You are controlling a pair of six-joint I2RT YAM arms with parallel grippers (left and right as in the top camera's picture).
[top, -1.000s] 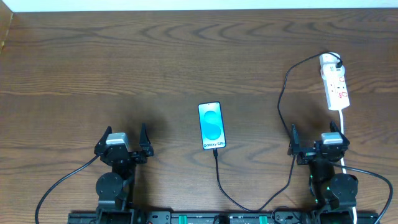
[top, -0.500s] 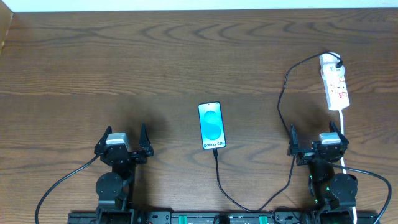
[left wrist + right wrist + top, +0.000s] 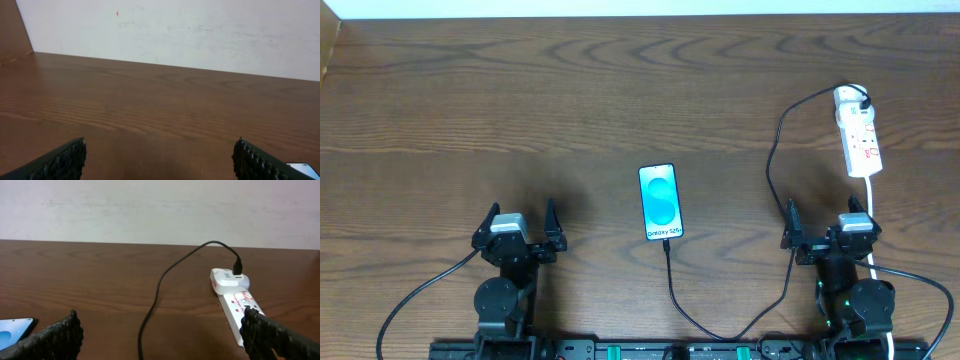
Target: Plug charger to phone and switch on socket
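The phone (image 3: 660,202) lies flat at the table's middle, its blue screen lit. The charger's thin black cable (image 3: 672,285) runs from the phone's near end, loops along the front edge and climbs to its black plug (image 3: 864,101) in the far end of the white socket strip (image 3: 857,140) at the right. My left gripper (image 3: 515,222) stands open near the front left, nothing between its fingers. My right gripper (image 3: 828,220) is open at the front right, just short of the strip. In the right wrist view the strip (image 3: 235,300) and cable (image 3: 160,287) lie ahead.
The strip's white cord (image 3: 873,215) trails toward the front past my right arm. A pale wall (image 3: 175,30) borders the table's far edge. A corner of the phone (image 3: 302,169) shows at the lower right of the left wrist view.
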